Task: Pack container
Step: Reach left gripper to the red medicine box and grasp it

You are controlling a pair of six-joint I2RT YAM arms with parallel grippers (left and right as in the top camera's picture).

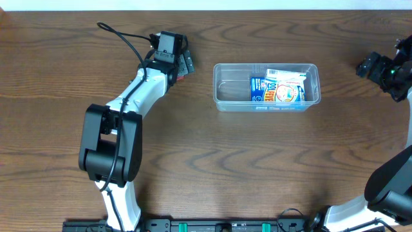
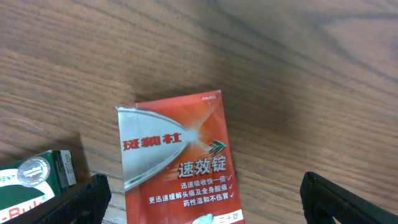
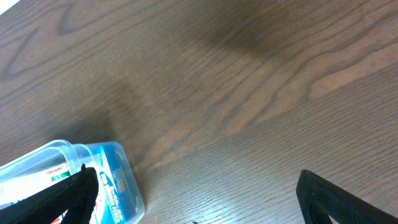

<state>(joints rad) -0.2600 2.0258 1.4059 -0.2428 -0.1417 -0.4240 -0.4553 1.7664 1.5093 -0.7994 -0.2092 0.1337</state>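
1. While the container (image 1: 222, 96) sat on the table (image 1: 206, 167), well apart from the left gripper (image 1: 180, 63) on one side and the right gripper (image 1: 380, 67) on the other, it already held a few packets (image 1: 278, 89) bunched at one end. A new item dropped there could have landed on them and ridden up over the rim.
2. The left gripper's fingers (image 2: 87, 199) were spread wide and grasped nothing. A red packet (image 2: 177, 165) lay flat on the wood between them, reaching ahead of the tips. Thin and flat, it looked likely to slide out of a closing pinch rather than lift.
3. A green box (image 2: 37, 180) lay just outside one left finger, so a descent slightly off line could have nudged or trapped it.
4. The right gripper's fingers (image 3: 348, 199) were likewise released and empty. The container's corner showed beyond one of them, and a hasty move inward could have shoved the light bin.
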